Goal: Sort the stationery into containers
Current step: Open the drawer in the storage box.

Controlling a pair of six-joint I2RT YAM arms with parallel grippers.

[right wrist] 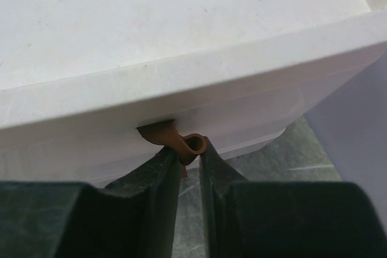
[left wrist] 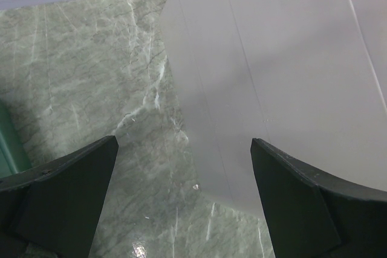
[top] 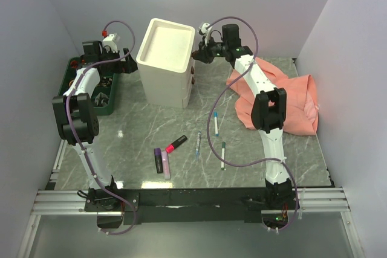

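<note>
The cream-white cabinet (top: 164,58) stands at the back centre. My right gripper (top: 198,54) is shut on the brown handle (right wrist: 184,143) of its top drawer, with one finger on each side of the handle in the right wrist view (right wrist: 188,156). My left gripper (top: 126,64) is open and empty beside the cabinet's left wall (left wrist: 284,77), well above the table. On the table lie a purple highlighter (top: 158,160), a pink highlighter (top: 165,164), a red-and-black marker (top: 176,144), two blue-capped pens (top: 197,145) (top: 216,124) and a green-capped pen (top: 223,154).
A dark green tray (top: 91,86) with several items sits at the left, and its edge shows in the left wrist view (left wrist: 9,143). A pink cloth (top: 290,98) lies crumpled at the right. The lower drawer handles (top: 192,80) face right.
</note>
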